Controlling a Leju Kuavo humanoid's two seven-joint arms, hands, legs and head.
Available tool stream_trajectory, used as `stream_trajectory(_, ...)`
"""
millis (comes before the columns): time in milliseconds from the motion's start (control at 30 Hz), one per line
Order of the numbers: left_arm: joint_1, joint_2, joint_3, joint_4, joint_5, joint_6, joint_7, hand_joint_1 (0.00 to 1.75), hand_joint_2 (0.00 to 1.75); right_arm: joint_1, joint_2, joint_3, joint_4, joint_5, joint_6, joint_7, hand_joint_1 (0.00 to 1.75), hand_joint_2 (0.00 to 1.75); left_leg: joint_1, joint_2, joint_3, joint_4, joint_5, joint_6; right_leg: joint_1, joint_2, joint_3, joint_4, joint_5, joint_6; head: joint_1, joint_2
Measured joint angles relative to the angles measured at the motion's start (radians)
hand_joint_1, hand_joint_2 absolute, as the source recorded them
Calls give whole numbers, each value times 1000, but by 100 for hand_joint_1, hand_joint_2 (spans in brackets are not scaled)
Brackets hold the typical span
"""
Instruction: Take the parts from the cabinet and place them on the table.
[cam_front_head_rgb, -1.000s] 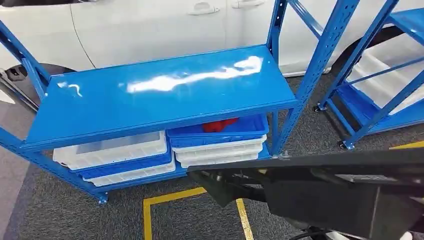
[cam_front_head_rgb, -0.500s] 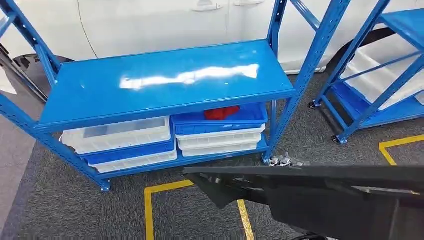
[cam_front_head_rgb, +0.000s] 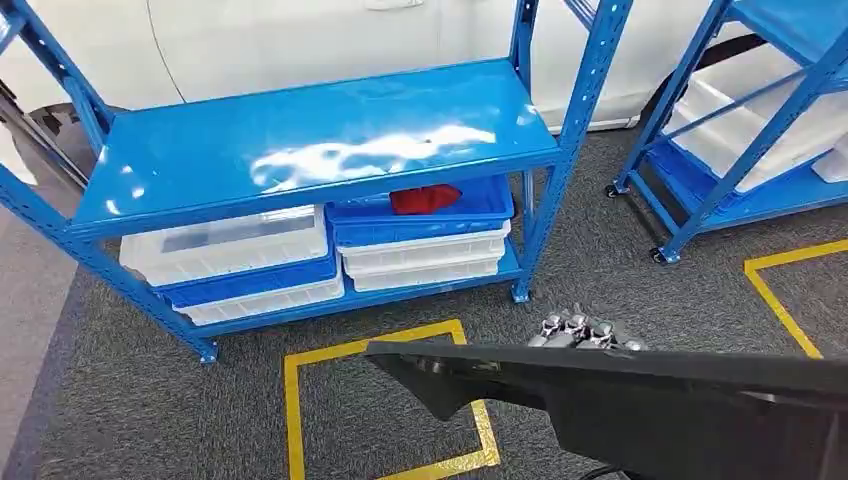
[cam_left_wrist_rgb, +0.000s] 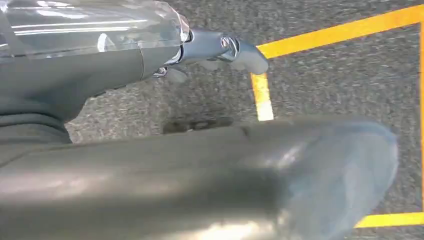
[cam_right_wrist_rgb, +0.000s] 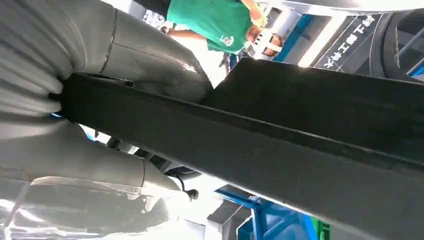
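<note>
The right hand (cam_front_head_rgb: 580, 328) holds the part (cam_front_head_rgb: 700, 410), a long, flat black panel. Its fingers are curled over the panel's far edge, and the panel runs out to either side of the hand, ending in a narrower tip on the hand's left. In the right wrist view the part lies hard against the grey thumb and ribbed cover, and a person (cam_right_wrist_rgb: 215, 20) in a green top stands beyond it.

The left hand (cam_left_wrist_rgb: 100, 85) hangs over the floor (cam_front_head_rgb: 150, 400). Its fingers (cam_left_wrist_rgb: 235, 50) are stretched out and well apart from the thumb, with carpet showing between them and nothing in the grasp.

Ahead of the right hand, past yellow tape (cam_front_head_rgb: 292, 420) on the grey carpet, stands a blue rack (cam_front_head_rgb: 300, 140) with a bare, shiny shelf. Under that shelf are stacked bins (cam_front_head_rgb: 230, 245), white and blue. The top blue bin on the side nearer the hand holds a red item (cam_front_head_rgb: 425, 198); what it is cannot be told. A second rack (cam_front_head_rgb: 705, 190) stands ahead and to the right of the hand, well apart from it. A white car (cam_front_head_rgb: 300, 40) is parked behind the first rack.
</note>
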Motion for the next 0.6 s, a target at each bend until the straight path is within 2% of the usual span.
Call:
stream_trajectory(33, 0, 0, 0, 0, 0, 0, 0, 0, 0, 0, 0, 0, 0, 0, -2, 0, 175, 175, 0, 0, 5, 24, 6, 1, 1, 0, -14, 0, 10, 1, 0, 0)
stream_trajectory(67, 0, 0, 0, 0, -1, 0, 0, 0, 0, 0, 0, 0, -2, 0, -2, 0, 175, 175, 0, 0, 32, 5, 33, 3, 2, 0, -27, 0, 20, 2, 0, 0)
stream_trajectory(100, 0, 0, 0, 0, -2, 0, 0, 0, 0, 0, 0, 0, -3, 0, -2, 0, 175, 175, 0, -1, 81, -59, 69, 7, 3, 1, -41, 0, 31, 4, 0, 0)
stream_trajectory(133, -1, 0, 0, 0, -2, 0, 0, 0, 0, 0, 0, 0, -5, 0, -2, 0, 175, 175, 0, -1, 144, -148, 96, 13, 3, 3, -52, 0, 40, 7, 0, 0)
stream_trajectory(167, -3, 0, 0, 0, -3, 0, 0, 0, 0, 0, 0, 0, -8, 0, -2, 0, 175, 175, -1, -6, 222, -258, 98, 20, 2, 4, -59, 1, 49, 10, 0, 0)
stream_trajectory(200, -6, 1, 0, 0, -4, 0, 0, 0, 0, 0, 0, 0, -11, 0, -2, 0, 175, 175, -6, -11, 262, -327, 66, 24, 4, 4, -66, 0, 56, 17, 0, 0)
stream_trajectory(233, -7, 0, 0, 0, -5, 0, 0, 0, 0, -2, 0, 0, -13, 0, -1, 0, 175, 175, -11, -12, 261, -331, 74, 25, 1, 2, -63, -7, 66, 25, 0, 0)
stream_trajectory(300, -4, 1, 0, 0, -5, 0, 0, 0, 0, -1, 0, 0, -13, -1, 1, 0, 175, 175, -19, -12, 252, -338, 85, 36, -5, 3, -62, -16, 83, 38, 0, 0)
stream_trajectory(333, -3, 3, 0, 0, -5, 0, 0, 0, 0, -1, 0, 0, -14, -2, 8, 0, 175, 175, -17, -10, 249, -351, 99, 45, -3, 4, -63, -19, 92, 47, 0, 0)
stream_trajectory(367, -4, 3, 0, 0, -5, 0, -2, 0, 0, 0, 0, -2, -15, -2, 14, 0, 175, 175, -12, -1, 251, -358, 114, 52, -5, 5, -72, -3, 65, 48, 0, 0)
stream_trajectory(400, -4, 3, 0, 0, -3, 0, -5, 0, 0, 0, 0, -3, -16, -3, 18, 0, 175, 175, -12, -1, 240, -361, 122, 62, -2, 4, -87, 40, 12, 47, 0, 0)
stream_trajectory(467, 0, 4, 0, 0, 2, 0, -7, 0, 0, 1, 3, -3, -18, -3, 23, 0, 175, 175, -17, 0, 216, -359, 142, 68, -1, 4, -134, 191, -95, 48, 0, 0)
stream_trajectory(500, 3, 5, 0, 0, 3, 0, -10, 0, 0, 1, 3, -4, -19, -3, 25, 0, 175, 175, -20, 1, 203, -356, 149, 68, -2, 4, -153, 260, -124, 48, 0, 0)
stream_trajectory(533, 5, 5, 1, 0, 5, 0, -10, 0, 0, 3, 3, -4, -19, -2, 25, 0, 175, 175, -21, 2, 191, -354, 156, 69, -2, 4, -154, 296, -128, 48, 0, 0)
stream_trajectory(567, 9, 5, 1, 0, 5, 0, -12, 0, 0, 6, 3, -4, -19, -1, 25, 0, 175, 175, -22, 2, 178, -350, 163, 68, -1, 4, -132, 286, -108, 47, 0, 0)
stream_trajectory(600, 12, 5, 2, 0, 7, 0, -13, 0, 0, 7, 3, -4, -19, -1, 27, 0, 175, 175, -23, 2, 165, -346, 169, 67, -1, 4, -85, 227, -75, 43, 0, 0)
